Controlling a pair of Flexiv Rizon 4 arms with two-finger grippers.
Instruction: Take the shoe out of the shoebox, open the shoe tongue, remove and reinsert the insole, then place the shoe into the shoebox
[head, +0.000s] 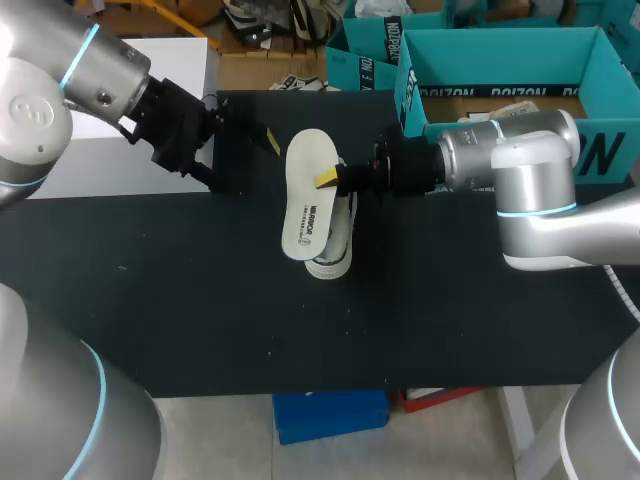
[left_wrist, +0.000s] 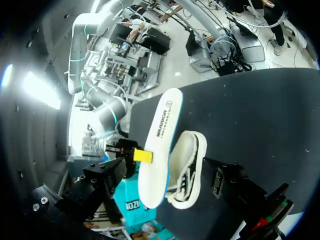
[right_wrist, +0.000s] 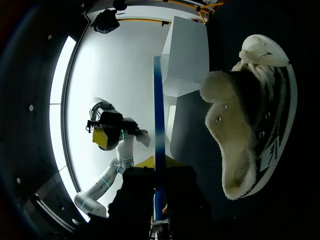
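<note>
Here, white insole (head: 308, 190) beside fleece-lined shoe (head: 333, 260)

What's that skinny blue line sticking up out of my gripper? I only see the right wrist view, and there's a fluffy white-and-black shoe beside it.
Observer: It's a flat white foam insole, edge-on to you. The head view shows its broad white face, pinched in the right gripper.
Operator: Is it near the shoe?
Observer: Yes. From above, its near end overlaps the white-and-black lace-up shoe, which lies on the black table.
Operator: Where's the box?
Observer: The open teal cardboard shoebox stands at the table's far right, out of your view.
</note>
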